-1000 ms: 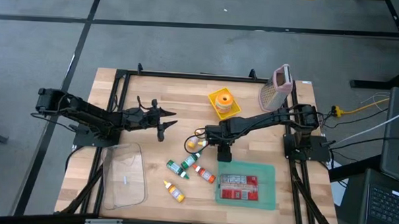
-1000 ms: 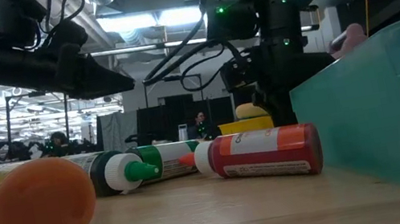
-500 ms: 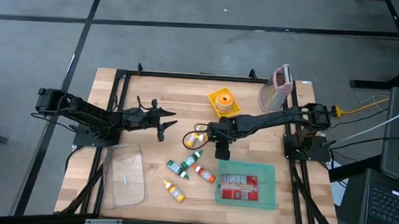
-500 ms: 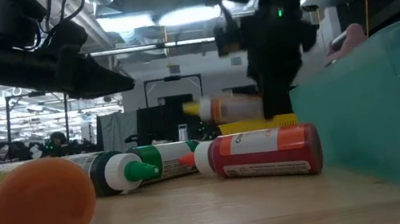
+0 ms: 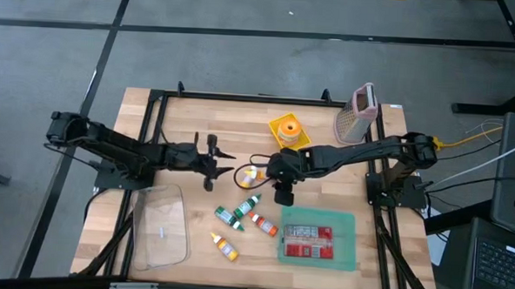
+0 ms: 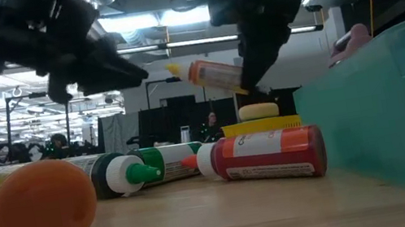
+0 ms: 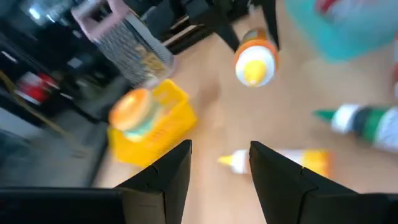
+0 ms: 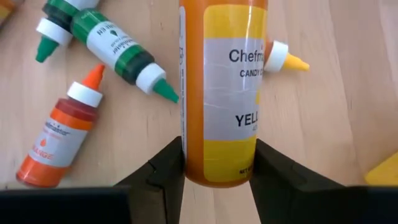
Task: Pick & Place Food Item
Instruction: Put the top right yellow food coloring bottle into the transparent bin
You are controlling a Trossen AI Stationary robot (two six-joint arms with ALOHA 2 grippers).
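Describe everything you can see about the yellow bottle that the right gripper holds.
The yellow bottle is a plastic squeeze bottle with an orange body, a yellow and white label reading "YELL", and a white cap with a yellow tip. The right gripper is shut on its body, a finger on either side. It hangs tilted above the table, touching nothing else, with its tip toward the left gripper.

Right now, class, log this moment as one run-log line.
right claw: shut on yellow bottle, lifted off table | left claw: open, empty, facing bottle

Right gripper [image 6: 249, 73] holds yellow-capped bottle [image 6: 213, 75] (tilted) above the lying bottles [image 6: 263, 156].
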